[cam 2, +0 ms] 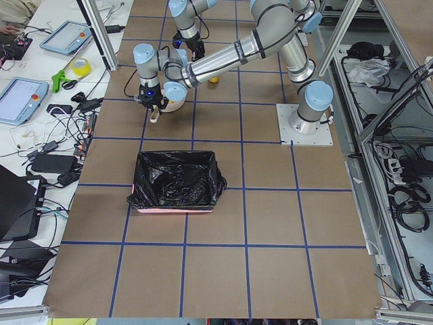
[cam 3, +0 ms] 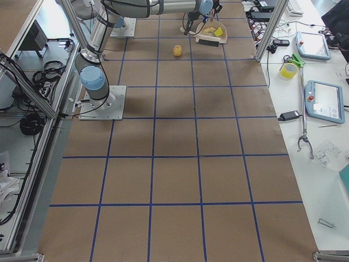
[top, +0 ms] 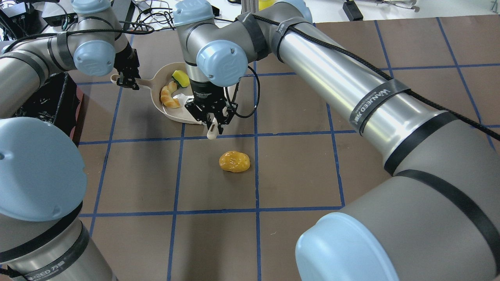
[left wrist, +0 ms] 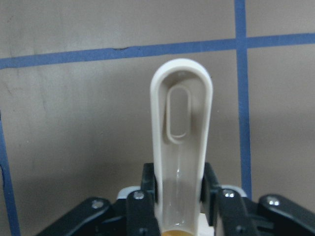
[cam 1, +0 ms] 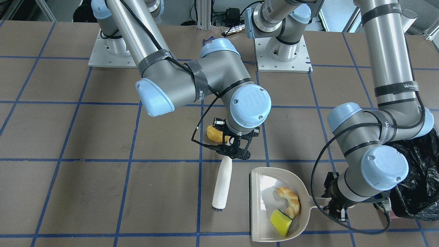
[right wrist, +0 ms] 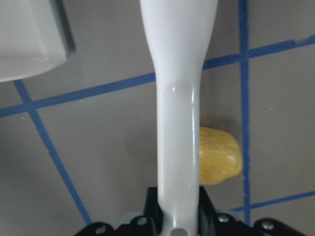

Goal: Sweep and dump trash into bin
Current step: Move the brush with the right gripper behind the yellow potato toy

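Observation:
My right gripper [cam 1: 234,148] is shut on the handle of the beige brush [cam 1: 223,183], which is held about level over the table with its bristles just left of the dustpan [cam 1: 260,206]. The golden-brown potato piece [top: 234,161] lies on the table behind the brush; it also shows in the right wrist view [right wrist: 219,156]. My left gripper [top: 125,80] is shut on the dustpan handle [left wrist: 182,128]. The croissant piece [cam 1: 289,199] and the yellow-green sponge [cam 1: 280,221] lie inside the dustpan. The bin [cam 2: 177,181], lined with a black bag, stands behind my left arm.
The brown table mat carries a blue tape grid. Both arm bases [cam 1: 283,51] stand at the robot's edge of the table. Tablets, tape and cables lie on a side bench [cam 2: 40,101] beyond the table.

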Available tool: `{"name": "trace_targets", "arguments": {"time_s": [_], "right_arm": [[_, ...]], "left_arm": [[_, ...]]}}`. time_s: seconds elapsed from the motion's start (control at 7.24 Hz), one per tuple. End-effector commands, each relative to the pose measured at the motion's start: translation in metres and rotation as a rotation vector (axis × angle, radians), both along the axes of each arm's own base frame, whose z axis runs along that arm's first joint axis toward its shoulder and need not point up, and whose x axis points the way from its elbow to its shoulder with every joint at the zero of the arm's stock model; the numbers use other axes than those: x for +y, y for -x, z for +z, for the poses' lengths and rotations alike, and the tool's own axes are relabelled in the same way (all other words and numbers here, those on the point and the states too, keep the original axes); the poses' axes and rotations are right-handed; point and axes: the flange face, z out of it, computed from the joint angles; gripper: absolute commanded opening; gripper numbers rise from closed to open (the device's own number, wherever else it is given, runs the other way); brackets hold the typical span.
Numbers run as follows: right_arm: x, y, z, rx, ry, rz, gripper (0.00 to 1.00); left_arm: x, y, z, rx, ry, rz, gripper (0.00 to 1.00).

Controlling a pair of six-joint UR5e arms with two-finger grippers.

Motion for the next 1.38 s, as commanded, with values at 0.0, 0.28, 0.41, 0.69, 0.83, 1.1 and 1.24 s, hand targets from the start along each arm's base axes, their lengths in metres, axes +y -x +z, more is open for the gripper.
{"name": "trace_targets", "arguments": {"time_s": [0.0, 0.28, 0.41, 0.69, 0.83, 1.1, 1.24], "right_arm": [[0.051, 0.053, 0.013, 0.055, -0.084, 0.067, 0.0], [0.117, 0.106, 0.017, 0.099, -0.07, 0.205, 0.0], [0.147, 0.12, 0.019, 0.077, -0.062, 0.244, 0.0], [0.195, 0.134, -0.002, 0.053, -0.037, 0.253, 0.0], [0.204, 0.133, -0.017, 0.047, -0.034, 0.249, 0.0], [0.221, 0.105, -0.025, 0.004, -0.037, 0.22, 0.0], [0.225, 0.093, -0.033, 0.013, -0.04, 0.231, 0.0]], "left_arm": [[0.009, 0.006, 0.009, 0.046, -0.016, -0.004, 0.0], [0.038, 0.006, 0.002, 0.051, -0.048, -0.018, 0.0], [0.05, 0.004, 0.012, 0.043, -0.045, -0.055, 0.0], [0.089, 0.007, 0.022, 0.019, -0.067, -0.078, 0.0], [0.111, 0.007, 0.024, 0.003, -0.081, -0.093, 0.0], [0.15, 0.012, 0.017, 0.009, -0.1, -0.087, 0.0], [0.168, 0.015, 0.012, 0.01, -0.104, -0.081, 0.0]]}}
